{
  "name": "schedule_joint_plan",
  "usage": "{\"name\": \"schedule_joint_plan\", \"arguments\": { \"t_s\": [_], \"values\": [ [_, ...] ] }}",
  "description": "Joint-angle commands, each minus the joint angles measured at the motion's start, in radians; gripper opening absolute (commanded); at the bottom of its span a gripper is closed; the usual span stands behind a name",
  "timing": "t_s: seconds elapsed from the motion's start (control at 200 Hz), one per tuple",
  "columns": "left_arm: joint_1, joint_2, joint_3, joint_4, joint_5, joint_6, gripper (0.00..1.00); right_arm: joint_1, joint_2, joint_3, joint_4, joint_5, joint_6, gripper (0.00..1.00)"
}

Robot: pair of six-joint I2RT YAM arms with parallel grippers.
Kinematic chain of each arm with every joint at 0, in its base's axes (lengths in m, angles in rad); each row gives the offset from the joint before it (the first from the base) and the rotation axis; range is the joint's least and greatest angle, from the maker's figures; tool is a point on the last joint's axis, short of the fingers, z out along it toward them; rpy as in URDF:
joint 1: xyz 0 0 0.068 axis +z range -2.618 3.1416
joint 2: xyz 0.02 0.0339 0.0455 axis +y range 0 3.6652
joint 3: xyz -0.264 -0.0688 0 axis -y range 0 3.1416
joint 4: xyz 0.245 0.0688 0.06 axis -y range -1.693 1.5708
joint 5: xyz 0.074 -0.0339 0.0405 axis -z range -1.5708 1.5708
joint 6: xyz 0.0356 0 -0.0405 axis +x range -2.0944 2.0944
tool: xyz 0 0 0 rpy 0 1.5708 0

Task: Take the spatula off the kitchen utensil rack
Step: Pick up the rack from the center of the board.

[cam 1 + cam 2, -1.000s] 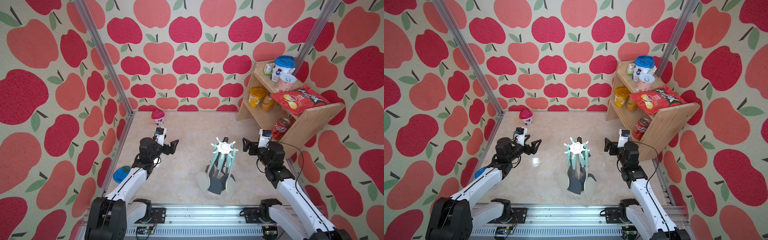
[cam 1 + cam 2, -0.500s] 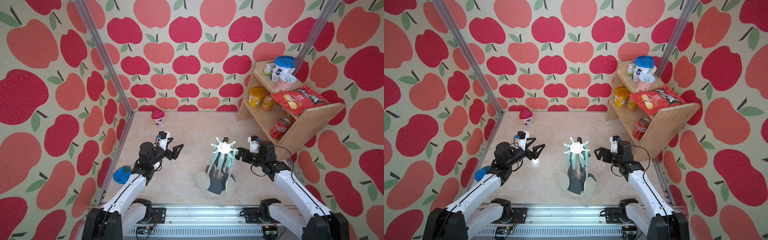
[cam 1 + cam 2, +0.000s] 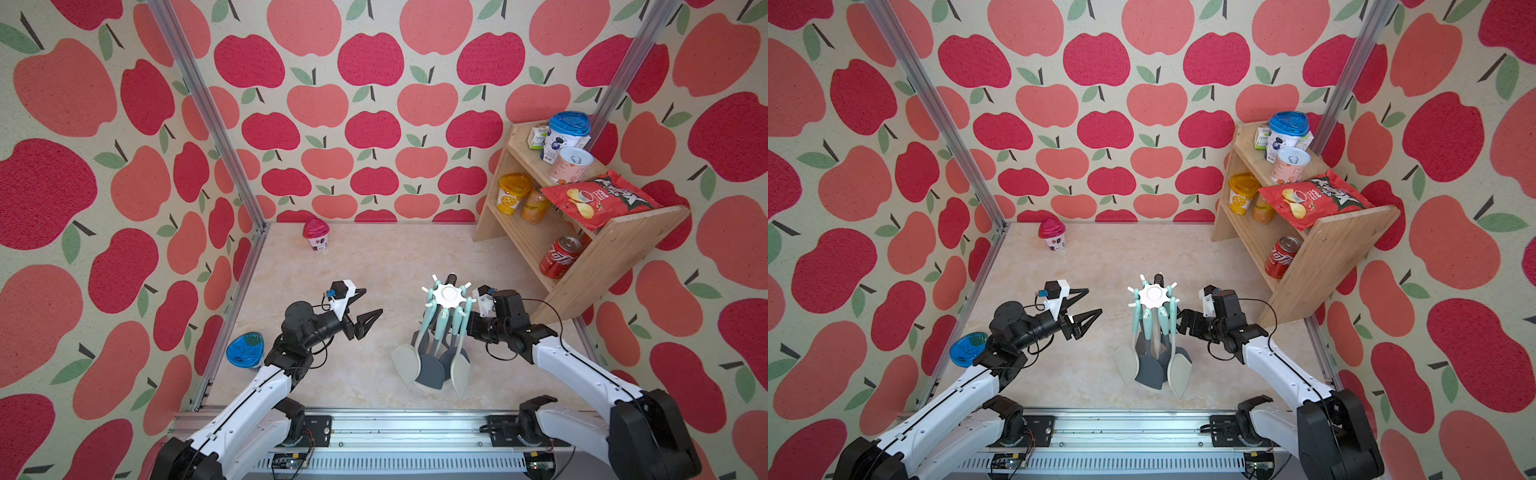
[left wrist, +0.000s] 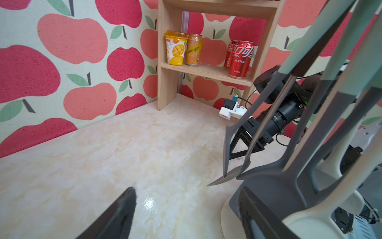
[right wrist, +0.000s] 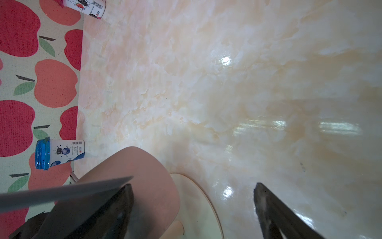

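Observation:
The cream-white kitchen utensil rack (image 3: pixel 448 293) (image 3: pixel 1153 294) stands mid-table with several teal-handled utensils hanging from its star top. Among them hangs the dark grey spatula (image 3: pixel 430 368) (image 3: pixel 1150 370), close up in the left wrist view (image 4: pixel 275 192). My left gripper (image 3: pixel 373 301) (image 3: pixel 1095 300) (image 4: pixel 187 198) is open, left of the rack and apart from it. My right gripper (image 3: pixel 471 322) (image 3: pixel 1183 321) is open at the rack's right side, level with the handles and partly hidden by them. In its wrist view the right gripper (image 5: pixel 192 190) straddles the rack's base (image 5: pixel 198 207) and a cream utensil head (image 5: pixel 140 182).
A wooden shelf (image 3: pixel 602 257) with cans, cups and a chip bag stands at the back right, close behind my right arm. A pink-lidded cup (image 3: pixel 316 235) sits at the back left, a blue-lidded cup (image 3: pixel 245 351) at the table's left edge.
My right gripper has swung left from beside the shelf up to the rack. My left gripper has reached right towards the rack, its jaws a little narrower.

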State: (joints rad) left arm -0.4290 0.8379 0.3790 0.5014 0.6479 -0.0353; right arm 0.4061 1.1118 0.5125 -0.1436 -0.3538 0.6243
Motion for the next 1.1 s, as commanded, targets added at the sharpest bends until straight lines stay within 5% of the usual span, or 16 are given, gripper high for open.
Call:
{"name": "schedule_joint_plan", "arguments": {
  "t_s": [0.0,0.37,1.095],
  "values": [
    [-0.054,-0.027,0.026,-0.035,0.012,0.050,0.78,0.008,-0.002,-0.011,0.022,0.017,0.024,0.93],
    [-0.258,-0.047,0.086,-0.074,-0.140,0.139,0.77,-0.036,0.019,0.011,0.017,0.044,0.037,0.93],
    [-0.370,0.221,0.175,0.129,-0.005,0.104,0.69,-0.101,0.049,0.046,0.006,0.021,-0.001,0.92]
  ]
}}
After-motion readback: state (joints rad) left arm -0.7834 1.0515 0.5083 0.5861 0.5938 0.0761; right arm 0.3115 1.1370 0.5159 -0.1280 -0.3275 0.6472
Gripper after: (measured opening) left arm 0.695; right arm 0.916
